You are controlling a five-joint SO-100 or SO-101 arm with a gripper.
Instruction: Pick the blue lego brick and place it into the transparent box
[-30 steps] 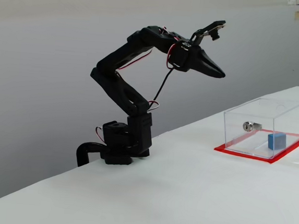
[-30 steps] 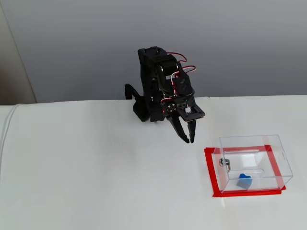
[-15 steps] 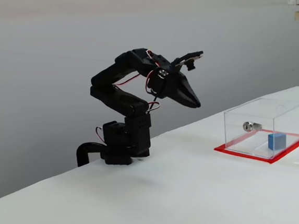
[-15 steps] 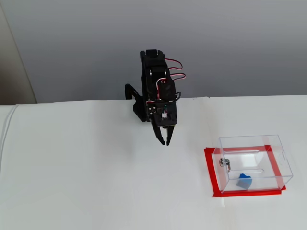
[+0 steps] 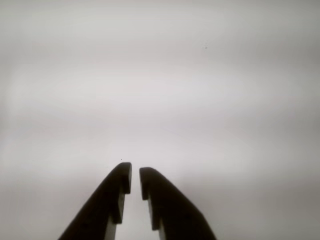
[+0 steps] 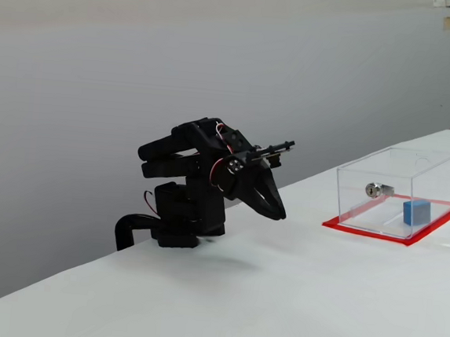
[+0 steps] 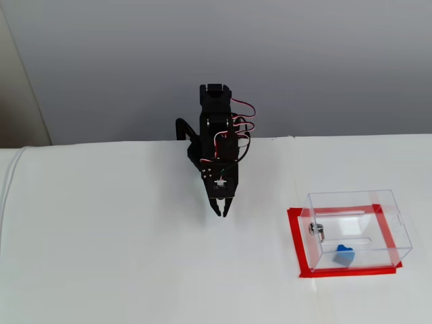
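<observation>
1. My pincer (image 7: 221, 212) is empty. In the wrist view its two dark fingers (image 5: 112, 197) stand almost together, a thin gap between the tips, with only bare white bench (image 5: 210, 100) ahead of them. I read it as nearly clenched on nothing.

2. The blue lego brick (image 7: 344, 256) already lies inside the transparent box (image 7: 398, 229), on its floor near the front wall in a fixed view. From the side it sits low behind the clear wall (image 6: 416, 211), beside the silver lock (image 6: 377, 190).

3. From the pincer, the box lies well apart: off to the right and a little nearer the camera in a fixed view from above, and to the right along the bench (image 6: 276, 299) in the side one. The arm (image 6: 200, 182) is folded back over its base, pincer pointing down just above the bench.

4. Judging by this, the placing looks done and the arm is still moving. If anything remains, it turns on that one gap: the brick is walled in and far right of my pincer.

5. The brick looks close to a cube, so I can name no long axis.
</observation>
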